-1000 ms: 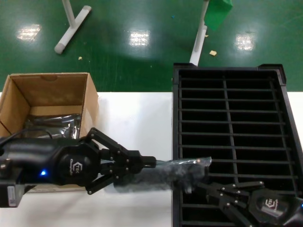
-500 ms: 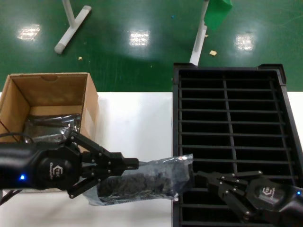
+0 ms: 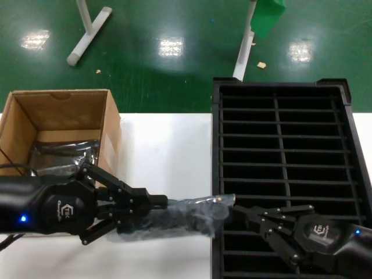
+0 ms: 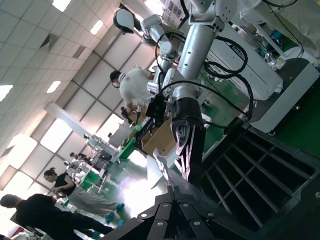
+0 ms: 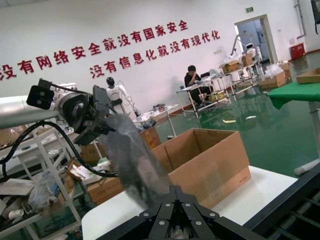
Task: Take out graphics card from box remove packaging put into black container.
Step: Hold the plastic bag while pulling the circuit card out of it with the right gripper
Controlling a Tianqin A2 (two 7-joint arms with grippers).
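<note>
Two grippers on the packaging (image 3: 192, 215): left gripper (image 3: 160, 203) clamps one end, right gripper (image 3: 239, 212) has closed in onto the other. Bag drawn flatter than before, graphics card inside; stripping looks imminent.

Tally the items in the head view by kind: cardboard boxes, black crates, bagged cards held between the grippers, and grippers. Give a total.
Cardboard box: 1
Black container: 1
Bagged graphics card held between the grippers: 1
Grippers: 2, left gripper and right gripper
Total: 5
</note>
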